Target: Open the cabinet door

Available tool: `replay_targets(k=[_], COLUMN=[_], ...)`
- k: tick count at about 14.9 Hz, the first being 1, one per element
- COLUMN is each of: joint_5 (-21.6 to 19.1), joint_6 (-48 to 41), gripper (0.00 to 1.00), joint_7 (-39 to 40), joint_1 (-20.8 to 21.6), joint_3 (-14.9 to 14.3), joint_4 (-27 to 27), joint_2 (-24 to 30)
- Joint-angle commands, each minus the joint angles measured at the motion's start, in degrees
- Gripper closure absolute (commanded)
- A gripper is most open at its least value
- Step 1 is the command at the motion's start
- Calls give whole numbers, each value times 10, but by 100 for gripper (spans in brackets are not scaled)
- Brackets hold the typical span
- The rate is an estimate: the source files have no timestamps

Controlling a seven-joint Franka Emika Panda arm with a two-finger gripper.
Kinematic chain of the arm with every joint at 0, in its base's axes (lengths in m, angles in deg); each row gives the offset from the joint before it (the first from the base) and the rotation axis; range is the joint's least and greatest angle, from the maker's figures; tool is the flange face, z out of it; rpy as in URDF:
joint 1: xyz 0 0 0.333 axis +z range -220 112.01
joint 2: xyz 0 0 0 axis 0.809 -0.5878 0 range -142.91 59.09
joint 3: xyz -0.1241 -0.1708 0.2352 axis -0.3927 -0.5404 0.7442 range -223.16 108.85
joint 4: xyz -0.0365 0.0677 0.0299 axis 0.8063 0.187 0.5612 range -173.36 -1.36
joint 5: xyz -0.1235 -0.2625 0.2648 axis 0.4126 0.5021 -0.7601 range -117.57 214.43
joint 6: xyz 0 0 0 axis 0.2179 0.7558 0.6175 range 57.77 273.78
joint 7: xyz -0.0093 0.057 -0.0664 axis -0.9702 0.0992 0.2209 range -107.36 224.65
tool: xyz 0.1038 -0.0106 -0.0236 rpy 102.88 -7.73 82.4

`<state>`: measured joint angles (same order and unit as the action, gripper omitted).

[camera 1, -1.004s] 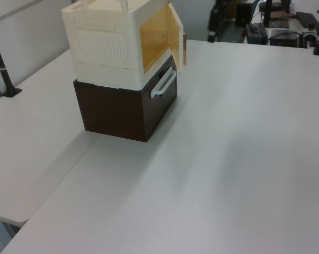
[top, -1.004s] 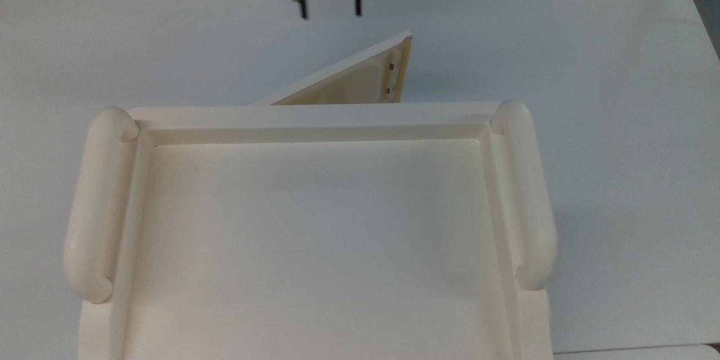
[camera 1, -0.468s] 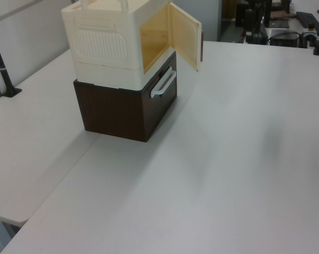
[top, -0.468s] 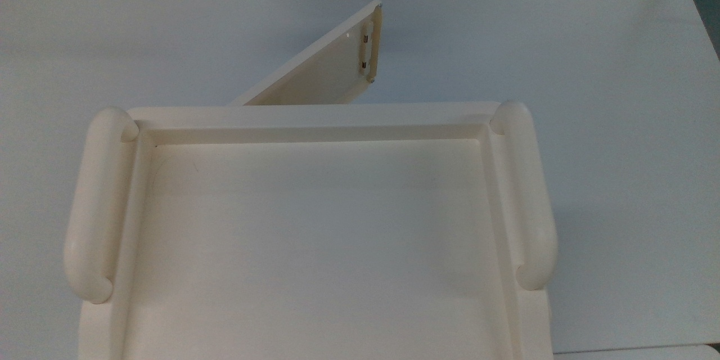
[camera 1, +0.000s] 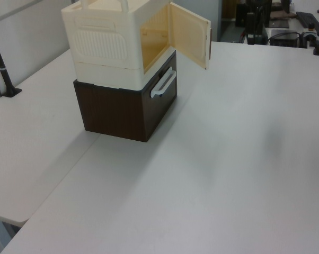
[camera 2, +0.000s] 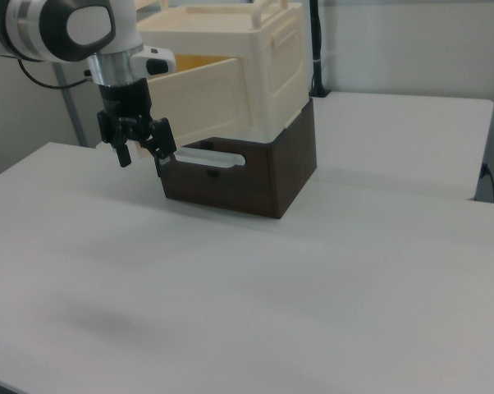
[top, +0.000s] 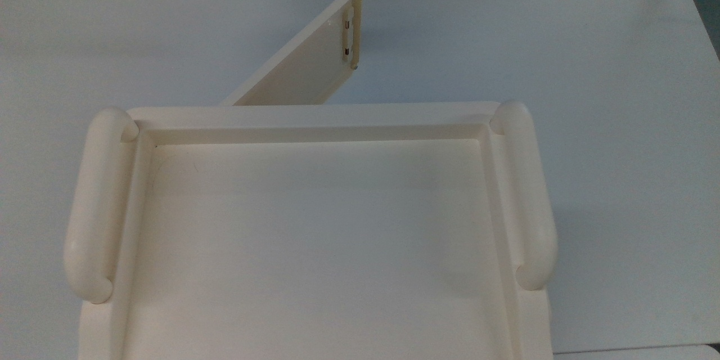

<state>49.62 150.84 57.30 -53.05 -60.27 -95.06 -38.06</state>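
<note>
Cabinet door (top: pixel 298 62) swung wide — gripper (camera 2: pixel 140 160) spread, empty.

Bright, even overhead light washes the white matte table (top: pixel 562 67) nearly featureless. Shadows are soft and faint, pooling beside the dark brown wooden base box (camera 1: pixel 122 111). The focus is slightly soft throughout.

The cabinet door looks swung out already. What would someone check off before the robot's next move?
1. Cabinet door swung well clear of the cream cabinet: ok.
2. Hand empty, fingers apart: ok.
3. Hand off the door's bar handle: ok.
4. Cabinet seated squarely on the brown drawer unit: ok.
5. Door at its full swing limit: cannot tell.
6. Table around the hand free of obstacles: ok.
</note>
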Motion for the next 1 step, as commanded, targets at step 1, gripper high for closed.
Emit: replay_targets(k=[1], joint_5=[0], joint_6=[6], gripper=[0], joint_7=[-14], joint_1=[2], joint_3=[2], joint_4=[-16], joint_2=[13])
